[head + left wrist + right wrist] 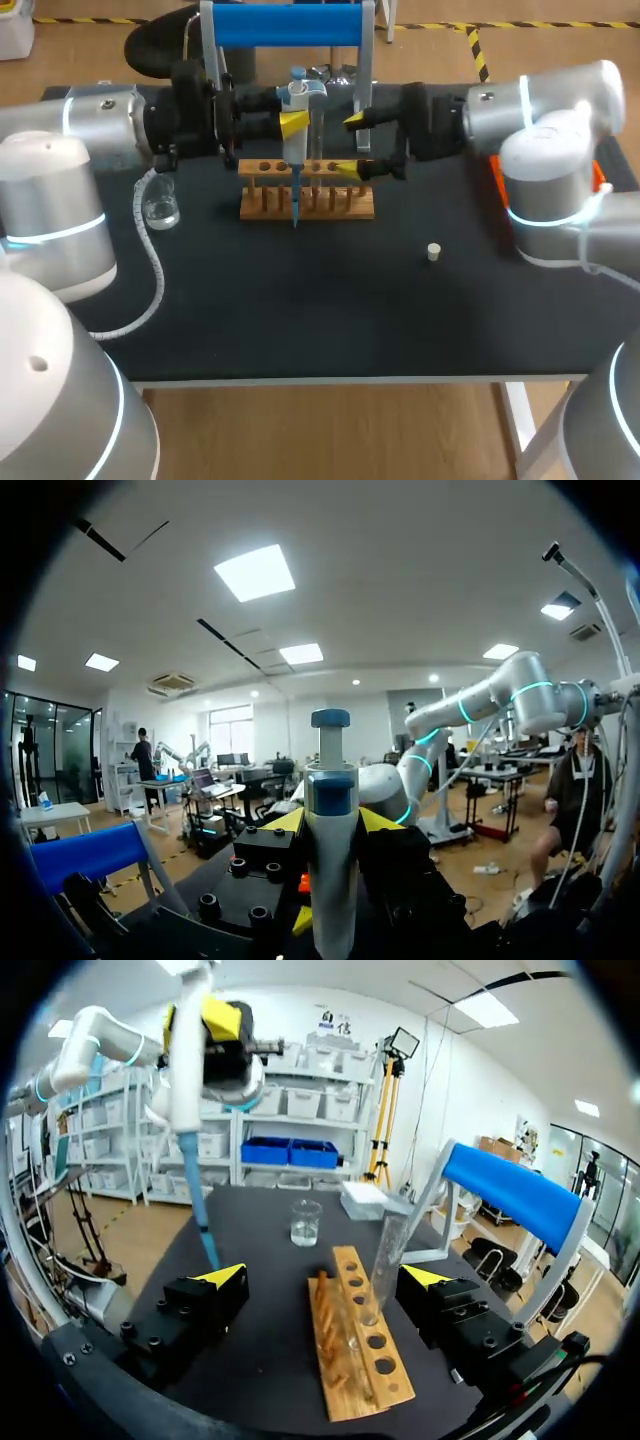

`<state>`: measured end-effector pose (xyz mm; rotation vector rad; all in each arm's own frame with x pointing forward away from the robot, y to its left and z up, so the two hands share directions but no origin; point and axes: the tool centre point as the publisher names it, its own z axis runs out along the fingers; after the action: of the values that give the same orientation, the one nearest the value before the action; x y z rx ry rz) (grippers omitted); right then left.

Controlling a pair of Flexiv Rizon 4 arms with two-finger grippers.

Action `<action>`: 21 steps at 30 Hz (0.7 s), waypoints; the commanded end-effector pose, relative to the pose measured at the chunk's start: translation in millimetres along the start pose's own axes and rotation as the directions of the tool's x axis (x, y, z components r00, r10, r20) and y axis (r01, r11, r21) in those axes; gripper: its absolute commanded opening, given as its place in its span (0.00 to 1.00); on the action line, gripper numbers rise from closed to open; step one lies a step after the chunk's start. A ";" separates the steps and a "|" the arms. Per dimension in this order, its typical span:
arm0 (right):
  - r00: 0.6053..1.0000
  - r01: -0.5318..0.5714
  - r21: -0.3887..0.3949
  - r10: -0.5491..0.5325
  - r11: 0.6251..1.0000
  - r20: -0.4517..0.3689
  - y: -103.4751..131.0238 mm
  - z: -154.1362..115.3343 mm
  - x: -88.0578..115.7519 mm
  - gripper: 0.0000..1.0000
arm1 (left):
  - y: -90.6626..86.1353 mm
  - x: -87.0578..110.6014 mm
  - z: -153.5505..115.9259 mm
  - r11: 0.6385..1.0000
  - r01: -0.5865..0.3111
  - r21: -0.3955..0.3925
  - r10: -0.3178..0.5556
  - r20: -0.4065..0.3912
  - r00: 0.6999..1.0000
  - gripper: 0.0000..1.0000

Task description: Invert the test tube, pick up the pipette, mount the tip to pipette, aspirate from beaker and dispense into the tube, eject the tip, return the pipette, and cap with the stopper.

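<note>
Head view, with the right wrist view, shows one of each: pipette [300, 100], test tube [388, 1255], beaker [160, 210], stopper [433, 251] and wooden rack [350, 205] on the dark bench [300, 310]. The left claw [290, 122] is clamped on the white pipette, which hangs upright by the rack with a blue tip [296, 200] mounted. The right claw [352, 145] is spread wide, holding nothing, with the clear tube leaning in the rack between its fingers.

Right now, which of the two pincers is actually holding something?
The left pincer: its yellow tips clamp the pipette. The right pincer stands open at the wooden rack, gripping nothing.
</note>
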<state>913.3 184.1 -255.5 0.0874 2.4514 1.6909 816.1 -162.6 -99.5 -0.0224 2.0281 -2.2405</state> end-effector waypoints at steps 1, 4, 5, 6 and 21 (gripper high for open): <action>1.000 -0.016 -0.083 0.018 0.996 0.018 16.3 -68.6 26.5 1.00 | -0.1 -0.3 0.0 1.000 -0.001 0.001 0.001 -0.001 1.000 0.00; 1.000 -0.022 -0.125 0.024 0.992 0.014 29.3 -73.8 37.9 1.00 | -0.1 -0.3 0.0 1.000 -0.001 0.001 0.001 -0.001 1.000 0.00; 1.000 -0.020 -0.137 0.022 0.990 0.011 33.4 -74.7 41.6 1.00 | -0.1 -0.3 0.0 1.000 -0.001 0.001 0.001 -0.001 1.000 0.00; 1.000 -0.023 -0.154 0.024 0.988 0.007 37.6 -75.6 45.5 1.00 | -0.1 -0.3 0.0 1.000 -0.001 0.001 0.001 -0.001 1.000 0.00; 0.993 -0.081 -0.336 0.049 0.939 -0.103 77.8 -68.9 92.2 1.00 | -0.1 -0.3 0.0 1.000 -0.001 0.001 0.001 -0.001 1.000 0.00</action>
<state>810.8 158.4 -167.1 0.0494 2.2181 2.1471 816.0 -162.3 -99.4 -0.0217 2.0297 -2.2395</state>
